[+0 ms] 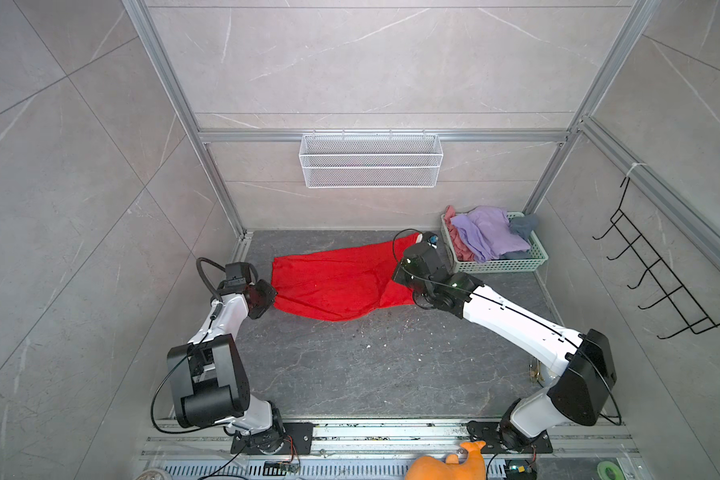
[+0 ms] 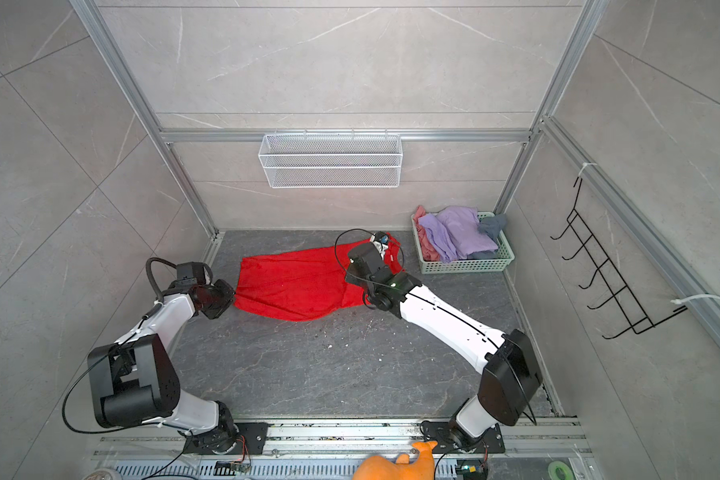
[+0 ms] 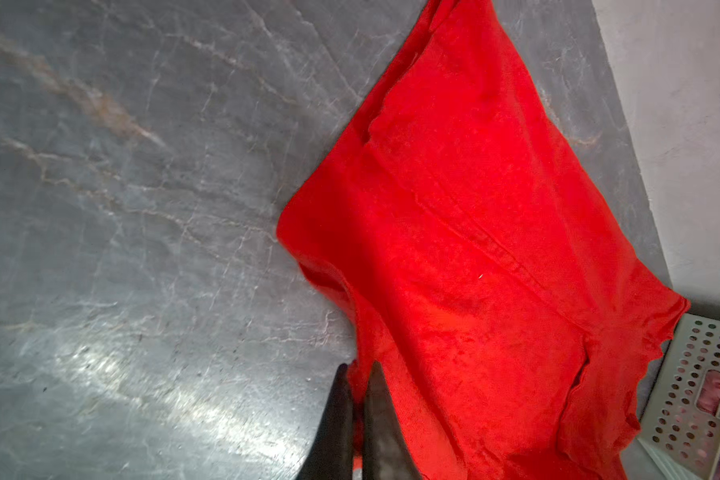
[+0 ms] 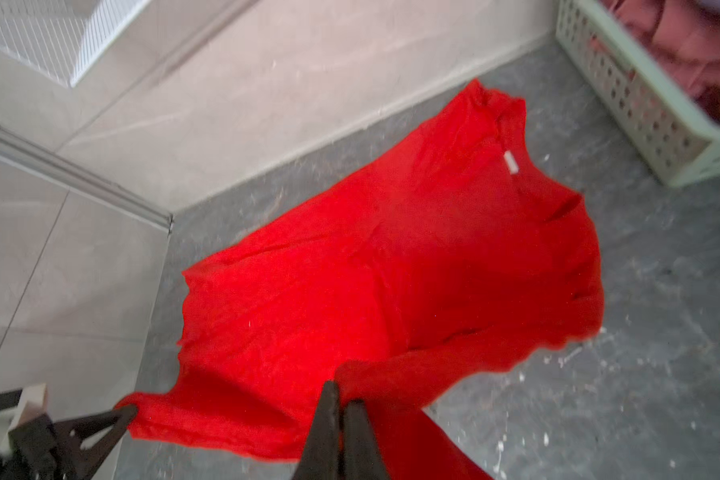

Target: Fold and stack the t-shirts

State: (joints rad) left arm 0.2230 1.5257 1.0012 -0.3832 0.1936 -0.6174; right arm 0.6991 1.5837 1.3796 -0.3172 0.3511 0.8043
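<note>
green basket (image 1: 500,264), crumpled t-shirts (image 1: 485,232) heaped inside

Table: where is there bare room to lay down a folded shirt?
The widest bare patch of the table lies on the near side of the red t-shirt, between the left arm and the right arm. A smaller patch lies between the green basket and the right arm. The back right corner is crowded: basket, shirt collar, right gripper.
</note>
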